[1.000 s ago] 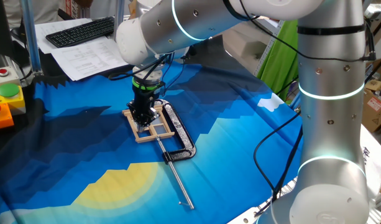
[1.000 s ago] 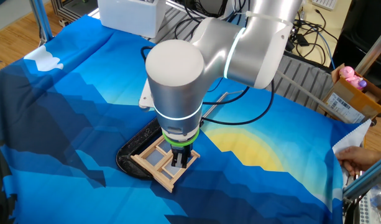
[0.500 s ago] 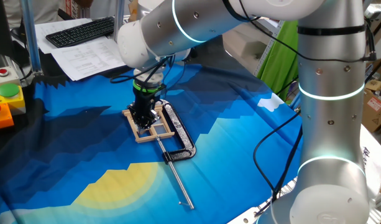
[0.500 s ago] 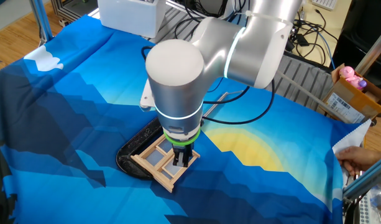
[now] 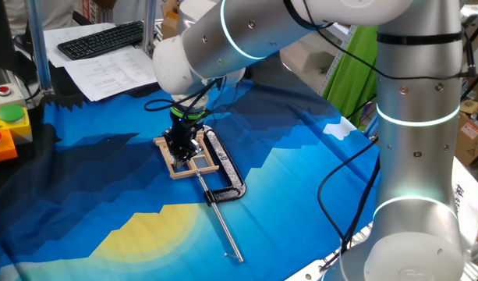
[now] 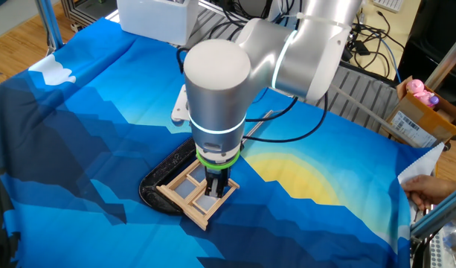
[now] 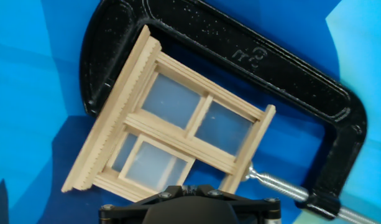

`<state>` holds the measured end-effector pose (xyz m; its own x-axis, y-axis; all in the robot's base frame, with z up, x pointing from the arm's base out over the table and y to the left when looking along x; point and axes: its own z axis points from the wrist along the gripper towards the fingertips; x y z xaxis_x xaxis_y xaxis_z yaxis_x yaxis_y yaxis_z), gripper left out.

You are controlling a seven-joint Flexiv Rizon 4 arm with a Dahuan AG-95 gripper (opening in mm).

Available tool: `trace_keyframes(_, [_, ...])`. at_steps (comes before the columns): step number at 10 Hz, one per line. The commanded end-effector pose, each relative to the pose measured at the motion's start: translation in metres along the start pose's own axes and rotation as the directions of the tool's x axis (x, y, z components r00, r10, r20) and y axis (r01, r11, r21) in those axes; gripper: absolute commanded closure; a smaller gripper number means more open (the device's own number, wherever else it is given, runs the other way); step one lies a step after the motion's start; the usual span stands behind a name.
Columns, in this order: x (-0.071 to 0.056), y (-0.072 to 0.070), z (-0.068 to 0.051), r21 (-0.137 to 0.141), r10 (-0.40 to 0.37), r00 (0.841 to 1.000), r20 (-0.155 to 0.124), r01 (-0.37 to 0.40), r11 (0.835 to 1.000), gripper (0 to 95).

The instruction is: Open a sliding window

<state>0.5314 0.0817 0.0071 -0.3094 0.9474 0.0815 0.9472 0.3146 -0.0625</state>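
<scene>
Arm shifted slightly; tool [image 6: 218, 187] on sliding window [image 6: 194, 192], grip state apparently unclear.

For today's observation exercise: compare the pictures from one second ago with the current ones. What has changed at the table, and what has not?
Only the arm's upper joints shifted slightly, to the right in both fixed views. The gripper stays down on the sliding window, which has not visibly moved or slid. The black clamp and its silver rod lie as before.
</scene>
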Motion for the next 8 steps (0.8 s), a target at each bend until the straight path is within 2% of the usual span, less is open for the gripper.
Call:
trace_keyframes(1, [-0.0009,0.0029,0.0008,-0.012,0.015,1.000,-0.003,-0.015,1.000,95.0])
trace_keyframes(4, [-0.0032,0.0073,-0.0009,-0.032,0.044,0.999,-0.004,-0.044,0.999,95.0])
trace_keyframes(8, [-0.0054,0.0115,-0.0026,-0.043,0.065,0.998,-0.009,-0.065,0.997,95.0])
